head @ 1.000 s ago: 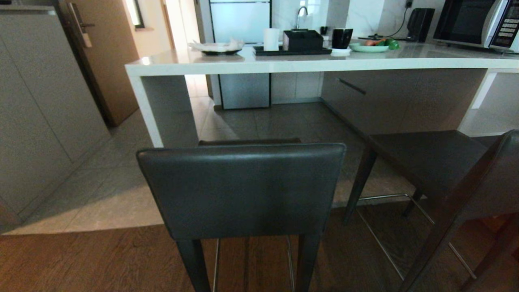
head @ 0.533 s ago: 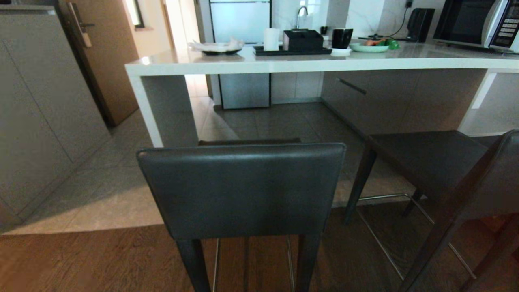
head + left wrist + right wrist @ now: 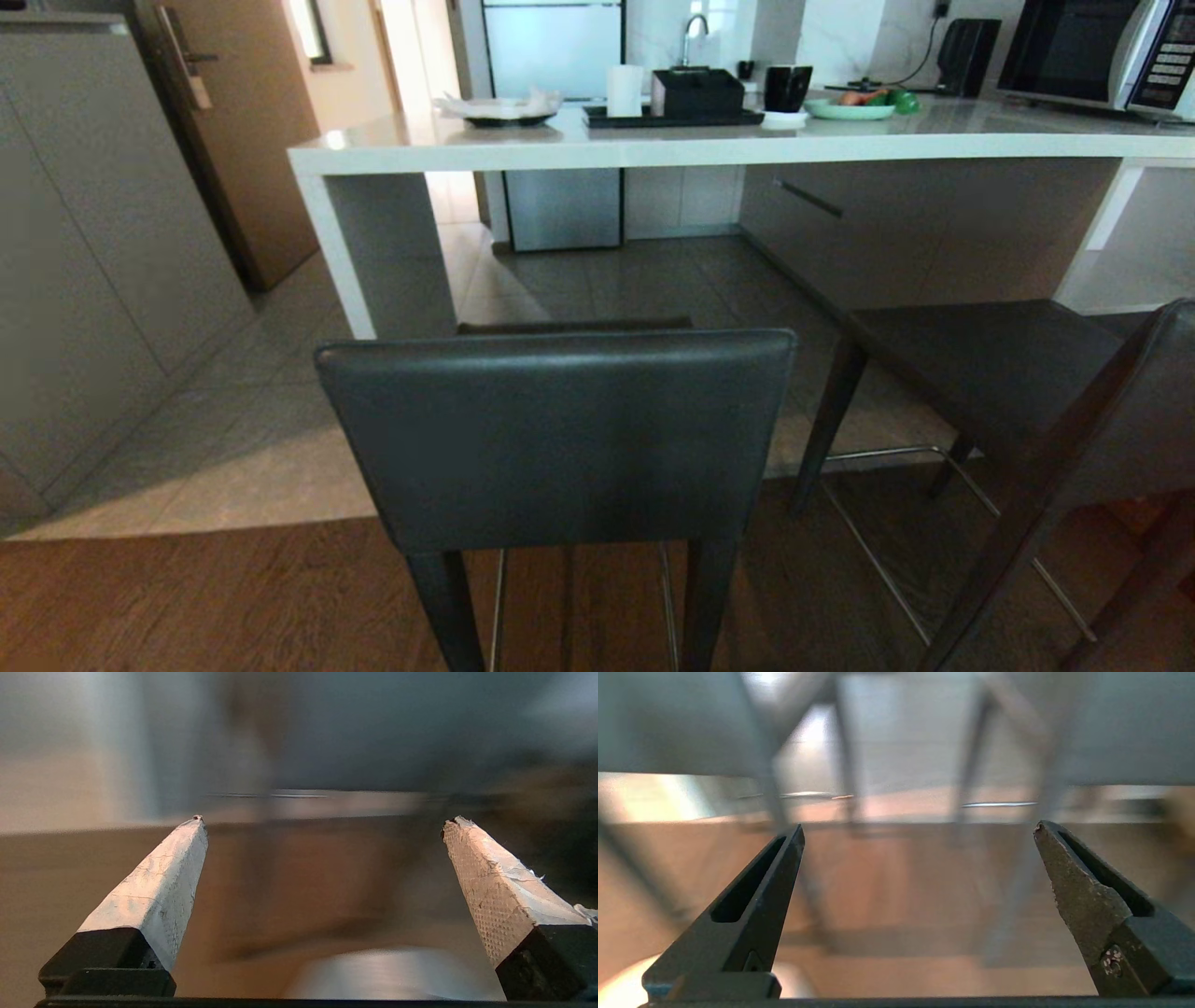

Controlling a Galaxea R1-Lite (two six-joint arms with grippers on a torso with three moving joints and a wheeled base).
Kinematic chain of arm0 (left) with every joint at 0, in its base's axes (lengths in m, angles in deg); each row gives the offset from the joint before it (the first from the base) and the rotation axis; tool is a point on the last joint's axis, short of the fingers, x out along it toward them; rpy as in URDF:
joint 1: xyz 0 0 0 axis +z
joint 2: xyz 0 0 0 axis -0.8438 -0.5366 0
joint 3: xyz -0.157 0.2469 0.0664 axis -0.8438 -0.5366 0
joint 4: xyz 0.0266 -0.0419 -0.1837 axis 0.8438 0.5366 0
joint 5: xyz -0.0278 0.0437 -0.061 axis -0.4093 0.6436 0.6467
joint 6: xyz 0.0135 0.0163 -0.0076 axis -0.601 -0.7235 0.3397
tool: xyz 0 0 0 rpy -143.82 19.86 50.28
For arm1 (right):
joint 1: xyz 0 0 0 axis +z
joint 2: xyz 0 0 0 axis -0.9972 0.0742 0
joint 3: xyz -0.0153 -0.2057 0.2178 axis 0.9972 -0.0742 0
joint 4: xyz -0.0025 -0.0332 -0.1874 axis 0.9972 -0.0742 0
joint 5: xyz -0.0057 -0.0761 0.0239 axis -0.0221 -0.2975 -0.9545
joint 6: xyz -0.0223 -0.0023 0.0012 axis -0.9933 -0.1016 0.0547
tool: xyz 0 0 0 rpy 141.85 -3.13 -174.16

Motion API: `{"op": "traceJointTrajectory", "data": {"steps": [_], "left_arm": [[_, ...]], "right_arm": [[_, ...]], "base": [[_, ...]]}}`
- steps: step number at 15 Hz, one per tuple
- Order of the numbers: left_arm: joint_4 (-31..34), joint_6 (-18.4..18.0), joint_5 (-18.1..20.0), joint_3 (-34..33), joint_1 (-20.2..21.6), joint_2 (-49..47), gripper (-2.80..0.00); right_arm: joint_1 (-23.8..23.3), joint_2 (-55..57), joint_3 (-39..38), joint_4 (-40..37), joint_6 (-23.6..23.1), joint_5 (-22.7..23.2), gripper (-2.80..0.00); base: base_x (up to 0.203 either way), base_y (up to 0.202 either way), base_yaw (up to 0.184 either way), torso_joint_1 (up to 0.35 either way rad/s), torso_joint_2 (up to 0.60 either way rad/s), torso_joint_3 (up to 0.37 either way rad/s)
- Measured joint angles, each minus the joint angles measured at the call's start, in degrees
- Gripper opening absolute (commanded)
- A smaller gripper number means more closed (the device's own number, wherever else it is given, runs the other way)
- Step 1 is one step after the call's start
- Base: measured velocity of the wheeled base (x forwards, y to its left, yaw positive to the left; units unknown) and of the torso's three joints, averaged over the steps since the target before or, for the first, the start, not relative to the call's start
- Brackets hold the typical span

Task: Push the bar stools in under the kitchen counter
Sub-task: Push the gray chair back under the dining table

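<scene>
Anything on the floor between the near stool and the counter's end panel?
Head view: bare floor tiles only between the near stool and the counter panel; nothing stands there.

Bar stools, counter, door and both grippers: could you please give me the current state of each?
Near bar stool: upright, backrest facing the camera, not yet under the kitchen counter.
Second bar stool: upright, turned at an angle, seat outside the counter edge.
Door: standing open.
Left gripper: open, empty.
Right gripper: open, empty.
</scene>
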Motion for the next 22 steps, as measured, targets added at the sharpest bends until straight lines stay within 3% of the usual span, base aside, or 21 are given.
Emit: {"op": "traceJointTrajectory", "data": {"steps": [2,3,9,11,15,22], "left_arm": [[0.1,-9.6,-7.6,-0.4,0.0,0.6,0.0],[0.0,-11.5,-8.4,-0.5,0.0,1.0,0.0],[3.6,-8.8,-10.4,0.1,-0.2,1.9,0.0],[4.0,-11.4,-13.3,0.2,-0.2,2.0,0.0],[6.0,-14.1,-13.2,0.2,-0.3,2.0,0.0],[6.3,-10.9,-13.4,0.2,-0.3,2.0,0.0]], "right_arm": [[0.0,-1.0,-3.4,4.1,-2.8,-4.9,0.0],[0.0,-1.2,-4.0,4.5,-3.0,-5.3,0.0],[0.1,-1.6,-4.5,4.2,-2.9,-5.3,0.0],[0.1,-1.6,-4.6,4.2,-2.9,-5.4,0.0],[0.1,-1.6,-4.6,4.1,-2.6,-5.4,0.0],[0.1,-1.6,-4.6,4.3,1.2,-5.8,0.0]], "base": [[0.0,0.0,0.0,0.0,0.0,0.0],[0.0,0.0,0.0,0.0,0.0,0.0],[0.0,0.0,0.0,0.0,0.0,0.0],[0.0,0.0,0.0,0.0,0.0,0.0],[0.0,0.0,0.0,0.0,0.0,0.0],[0.0,0.0,0.0,0.0,0.0,0.0]]}}
